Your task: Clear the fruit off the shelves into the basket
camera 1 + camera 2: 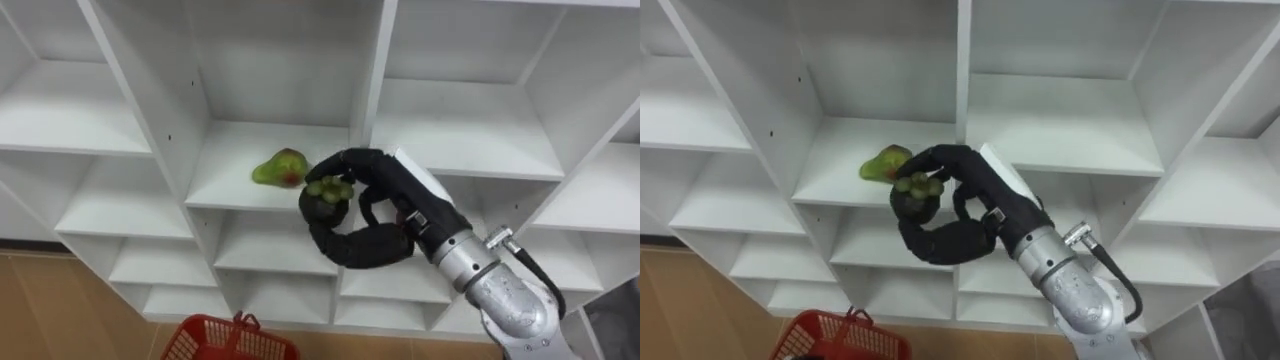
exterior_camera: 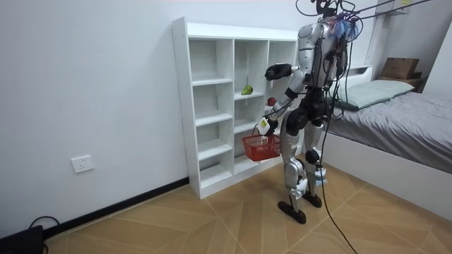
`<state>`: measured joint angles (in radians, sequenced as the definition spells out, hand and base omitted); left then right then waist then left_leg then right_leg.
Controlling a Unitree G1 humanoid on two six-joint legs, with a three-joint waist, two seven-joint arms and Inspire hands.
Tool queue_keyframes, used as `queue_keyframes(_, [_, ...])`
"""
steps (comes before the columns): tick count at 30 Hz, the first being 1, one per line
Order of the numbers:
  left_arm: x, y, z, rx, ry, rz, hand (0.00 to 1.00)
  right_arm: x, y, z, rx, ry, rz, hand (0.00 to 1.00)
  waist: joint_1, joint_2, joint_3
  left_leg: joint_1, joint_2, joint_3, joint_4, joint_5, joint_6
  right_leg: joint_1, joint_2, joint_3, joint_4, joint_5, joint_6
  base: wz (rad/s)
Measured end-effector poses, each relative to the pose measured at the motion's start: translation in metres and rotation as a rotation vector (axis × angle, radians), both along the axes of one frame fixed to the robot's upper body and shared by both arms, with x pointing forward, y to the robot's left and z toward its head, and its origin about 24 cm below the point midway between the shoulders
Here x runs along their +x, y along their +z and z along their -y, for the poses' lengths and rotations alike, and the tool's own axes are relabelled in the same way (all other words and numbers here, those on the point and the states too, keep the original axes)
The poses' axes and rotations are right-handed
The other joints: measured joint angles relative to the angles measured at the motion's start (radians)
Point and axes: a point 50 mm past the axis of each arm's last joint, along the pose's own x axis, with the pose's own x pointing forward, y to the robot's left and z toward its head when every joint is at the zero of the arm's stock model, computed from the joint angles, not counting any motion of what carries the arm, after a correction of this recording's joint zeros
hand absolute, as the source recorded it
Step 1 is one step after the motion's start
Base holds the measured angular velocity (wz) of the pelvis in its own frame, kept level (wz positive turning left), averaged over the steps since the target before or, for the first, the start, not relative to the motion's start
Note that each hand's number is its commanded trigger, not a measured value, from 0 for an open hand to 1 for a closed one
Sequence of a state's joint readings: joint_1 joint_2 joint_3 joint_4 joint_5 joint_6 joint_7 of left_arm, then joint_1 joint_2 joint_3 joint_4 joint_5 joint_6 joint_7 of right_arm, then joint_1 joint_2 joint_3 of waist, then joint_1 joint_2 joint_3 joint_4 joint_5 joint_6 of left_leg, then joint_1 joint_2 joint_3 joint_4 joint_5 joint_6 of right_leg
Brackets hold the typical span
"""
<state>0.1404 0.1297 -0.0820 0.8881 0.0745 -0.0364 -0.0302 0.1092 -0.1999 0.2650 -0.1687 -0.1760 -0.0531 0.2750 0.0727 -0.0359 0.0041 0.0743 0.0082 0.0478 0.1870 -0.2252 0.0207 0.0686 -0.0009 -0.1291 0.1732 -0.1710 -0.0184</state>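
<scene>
Right hand (image 1: 385, 180): centre of the frame, closed round a dark round fruit (image 1: 327, 192) with a green cap, held at the front edge of a middle shelf; grasp looks complete. Green fruit (image 1: 278, 170): just left of the hand, lying on the same shelf of the closet (image 1: 450, 140), apparently untouched. Step in hand: taking the first fruit out; next move calls for drawing the hand clear of the shelf edge and lowering it over the basket before letting go. Red basket (image 1: 225, 340): lower left of the frame, below the shelves; contents cannot be made out. Left hand (image 2: 265, 127): in the room view, just above the basket, which hangs beneath it; it is closed. Other compartments: bare but for a red fruit in one, seen in the room view.
</scene>
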Motion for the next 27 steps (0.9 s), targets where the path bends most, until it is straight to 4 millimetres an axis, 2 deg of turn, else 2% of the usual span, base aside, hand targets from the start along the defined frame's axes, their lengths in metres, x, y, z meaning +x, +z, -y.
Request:
queue_keyframes(1, [0.005, 0.001, 0.001, -0.001, -0.004, 0.012, 1.0, -0.001, -0.004, 0.0, -0.015, 0.001, -0.011, 1.0, 0.008, -0.003, 0.0015, -0.013, -0.001, -0.004, 0.006, 0.0, 0.0, -0.008, 0.0, -0.006, 0.001, 0.001, -0.001, 0.09])
queue_keyframes(2, [0.01, 0.002, 0.003, -0.005, -0.007, 0.024, 1.0, -0.001, -0.008, -0.001, -0.028, 0.003, -0.028, 1.0, 0.015, -0.011, -0.0014, -0.028, -0.002, -0.008, 0.013, 0.0, 0.0, -0.019, -0.001, -0.011, 0.003, 0.001, -0.002, 0.14])
queue_keyframes(3, [0.013, 0.003, 0.006, -0.008, -0.028, 0.033, 1.0, -0.002, -0.014, -0.002, -0.038, 0.003, -0.045, 1.0, 0.017, -0.014, 0.0008, -0.034, -0.003, -0.013, 0.017, 0.0, 0.0, -0.022, -0.001, -0.014, 0.006, 0.001, -0.002, 0.12])
queue_keyframes(9, [0.019, 0.004, 0.014, -0.037, -0.061, 0.039, 1.0, -0.006, -0.046, -0.003, -0.099, 0.001, -0.165, 1.0, 0.025, -0.016, 0.0015, -0.072, -0.006, -0.035, 0.036, 0.0, 0.0, -0.051, -0.011, -0.039, 0.016, 0.001, -0.002, 0.12])
queue_keyframes(12, [0.02, 0.004, 0.015, -0.054, -0.073, 0.04, 1.0, -0.006, -0.053, -0.001, -0.123, -0.009, -0.185, 1.0, 0.031, -0.019, 0.0026, -0.089, -0.006, -0.036, 0.044, 0.0, 0.0, -0.063, -0.013, -0.044, 0.018, 0.001, -0.002, 0.04])
queue_keyframes(15, [0.026, 0.006, 0.017, -0.076, -0.094, 0.053, 1.0, -0.01, -0.07, 0.005, -0.147, -0.048, -0.249, 1.0, 0.036, -0.029, 0.0058, -0.106, -0.006, -0.043, 0.052, 0.0, 0.0, -0.068, -0.015, -0.061, 0.018, 0.001, -0.002, 0.13])
queue_keyframes(19, [0.031, 0.008, 0.021, -0.076, -0.121, 0.064, 1.0, -0.017, -0.089, 0.006, -0.187, -0.065, -0.314, 1.0, 0.041, -0.032, 0.0048, -0.136, -0.007, -0.053, 0.054, 0.0, 0.001, -0.089, -0.012, -0.07, 0.021, 0.001, -0.002, 0.08])
queue_keyframes(23, [0.035, 0.01, 0.021, -0.077, -0.126, 0.082, 1.0, -0.025, -0.111, 0.009, -0.254, -0.075, -0.389, 1.0, 0.043, -0.028, 0.007, -0.167, -0.011, -0.062, 0.074, 0.001, 0.001, -0.115, -0.014, -0.078, 0.031, 0.001, -0.002, 0.07])
queue_keyframes(27, [0.038, 0.011, 0.021, -0.077, -0.131, 0.089, 1.0, -0.028, -0.118, 0.015, -0.29, -0.106, -0.405, 1.0, 0.039, -0.024, 0.0096, -0.194, -0.015, -0.084, 0.088, 0.002, 0.001, -0.127, -0.017, -0.099, 0.032, 0.001, -0.002, 0.16])
